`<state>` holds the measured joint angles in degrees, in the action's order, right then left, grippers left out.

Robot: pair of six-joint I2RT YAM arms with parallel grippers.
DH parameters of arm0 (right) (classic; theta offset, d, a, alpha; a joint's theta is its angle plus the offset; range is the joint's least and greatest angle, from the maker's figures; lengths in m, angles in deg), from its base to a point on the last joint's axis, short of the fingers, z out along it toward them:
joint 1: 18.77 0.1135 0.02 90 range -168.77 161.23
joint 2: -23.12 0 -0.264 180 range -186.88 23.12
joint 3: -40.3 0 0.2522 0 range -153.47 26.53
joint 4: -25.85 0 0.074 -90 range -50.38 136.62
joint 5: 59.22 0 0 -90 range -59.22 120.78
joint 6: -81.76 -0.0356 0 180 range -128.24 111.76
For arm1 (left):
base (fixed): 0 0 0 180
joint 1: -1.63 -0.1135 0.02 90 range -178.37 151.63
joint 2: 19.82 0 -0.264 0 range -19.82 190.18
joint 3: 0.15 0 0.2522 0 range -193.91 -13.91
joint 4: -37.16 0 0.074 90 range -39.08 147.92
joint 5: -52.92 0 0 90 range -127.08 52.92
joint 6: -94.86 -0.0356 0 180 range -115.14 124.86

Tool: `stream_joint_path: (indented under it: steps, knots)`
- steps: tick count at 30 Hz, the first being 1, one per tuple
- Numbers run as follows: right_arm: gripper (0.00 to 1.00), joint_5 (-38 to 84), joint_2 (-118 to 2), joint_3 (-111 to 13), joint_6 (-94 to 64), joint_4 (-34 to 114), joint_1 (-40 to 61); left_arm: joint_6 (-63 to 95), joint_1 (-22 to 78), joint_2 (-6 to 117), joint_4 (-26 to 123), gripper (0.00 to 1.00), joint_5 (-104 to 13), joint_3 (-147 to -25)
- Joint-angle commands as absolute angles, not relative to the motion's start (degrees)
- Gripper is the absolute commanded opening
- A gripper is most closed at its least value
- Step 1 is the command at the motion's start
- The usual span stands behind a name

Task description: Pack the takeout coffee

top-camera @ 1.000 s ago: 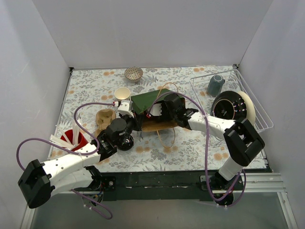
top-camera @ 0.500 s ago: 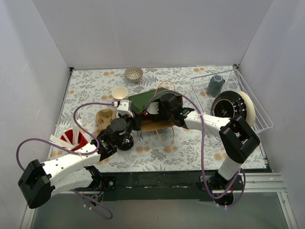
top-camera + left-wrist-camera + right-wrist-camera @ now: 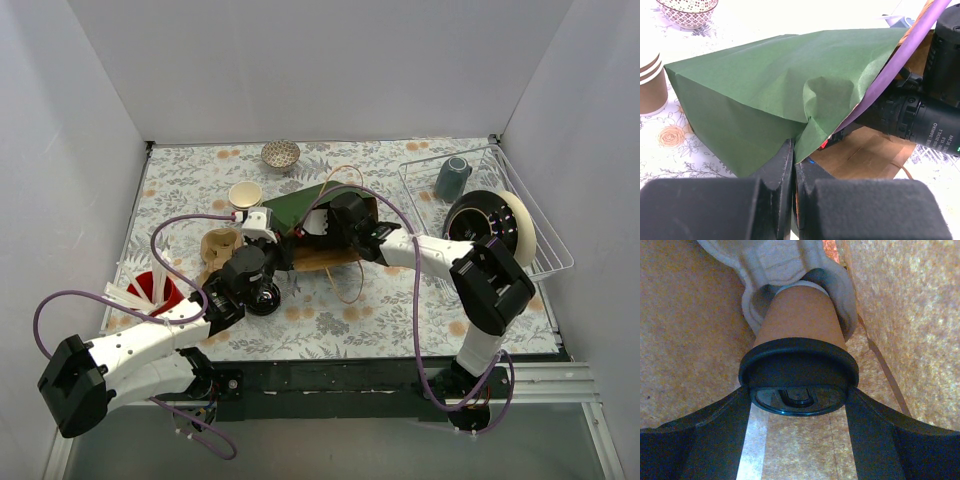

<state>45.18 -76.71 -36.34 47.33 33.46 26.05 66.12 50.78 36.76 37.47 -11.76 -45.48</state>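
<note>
The takeout coffee (image 3: 800, 315), a tan cup with a black sip lid (image 3: 799, 365), lies inside the green paper bag (image 3: 305, 205). Its base sits in a pale pulp cup carrier (image 3: 770, 260). My right gripper (image 3: 797, 405) is deep in the bag, its fingers pressed against both sides of the lid. In the top view only its wrist (image 3: 350, 218) shows at the bag's mouth. My left gripper (image 3: 794, 150) is shut on the lower edge of the bag (image 3: 765, 90) and holds the mouth open, also seen from above (image 3: 278, 248).
Stacked paper cups (image 3: 245, 194) stand just left of the bag. A patterned bowl (image 3: 281, 153) is at the back. A wire rack (image 3: 520, 200) with a grey-blue mug (image 3: 452, 178) is at the right. A second pulp carrier (image 3: 218, 248) and a red holder (image 3: 150, 292) lie at the left.
My right gripper has pushed further left into the bag. The bag and the paper cups beside it have shifted a little left. The left gripper has stayed on the bag's edge.
</note>
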Motion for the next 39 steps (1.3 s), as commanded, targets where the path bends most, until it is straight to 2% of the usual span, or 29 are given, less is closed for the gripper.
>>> stream_joint_path:
  steps: [1,4,7,8,9,20,29,39]
  knots:
    - [0.17,46.0,-78.7,-38.7,41.7,35.2,25.6,67.5,51.7,35.2,38.2,0.00,-14.3,-47.6]
    - [0.24,46.0,-77.6,-39.2,41.3,36.3,25.6,66.7,51.6,35.6,39.0,0.00,-13.2,-49.1]
    - [0.36,45.2,-75.3,-39.7,41.2,37.7,25.6,66.7,51.7,36.2,40.3,0.00,-12.6,-50.6]
    - [0.45,44.8,-74.1,-39.7,41.1,38.2,25.6,66.7,51.6,36.1,40.5,0.00,-12.6,-50.9]
    - [0.49,43.9,-73.6,-39.8,41.0,39.3,25.6,66.9,51.7,36.1,40.7,0.00,-12.6,-51.1]
    - [0.77,42.4,-64.3,-35.3,40.9,44.2,25.6,67.8,51.7,36.7,41.3,0.00,-12.6,-51.7]
    - [0.88,41.1,-57.2,-33.0,39.1,49.1,25.6,68.6,51.7,38.4,40.5,0.00,-14.6,-52.4]
    - [0.89,39.8,-51.0,-31.7,36.2,52.8,25.7,68.9,51.7,38.5,41.2,0.00,-16.2,-53.6]
